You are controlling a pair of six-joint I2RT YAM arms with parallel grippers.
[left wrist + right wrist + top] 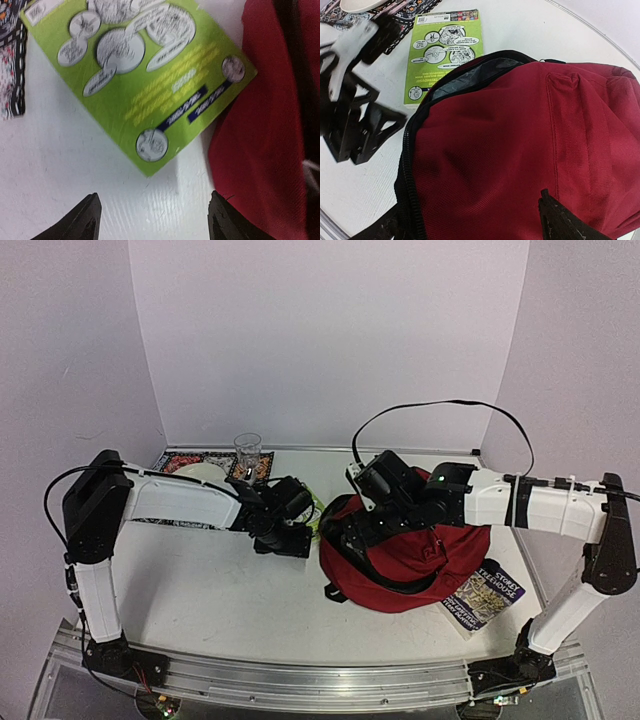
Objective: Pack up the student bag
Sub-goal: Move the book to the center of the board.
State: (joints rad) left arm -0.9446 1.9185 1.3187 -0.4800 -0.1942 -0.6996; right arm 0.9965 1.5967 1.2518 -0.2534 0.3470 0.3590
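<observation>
The student bag (415, 565) is a dark-red backpack lying right of centre, with its black zip (407, 145) parted at the top and grey lining showing. A green book (145, 75) lies flat on the table beside the bag's mouth, one corner against the red fabric (260, 130). My left gripper (155, 222) hangs open just short of that book, with only bare table between its fingers. Above the bag's top panel (520, 150), my right gripper (470, 227) stands wide open, its fingers spread over the fabric. In the top view the left gripper (290, 533) and right gripper (366, 528) flank the bag's left end.
A dark book (485, 595) lies partly under the bag's right side. At the back left, a patterned mat (175, 462) carries a pale dish (198, 471), with a clear glass (248, 452) beside it. White walls close in the table on three sides.
</observation>
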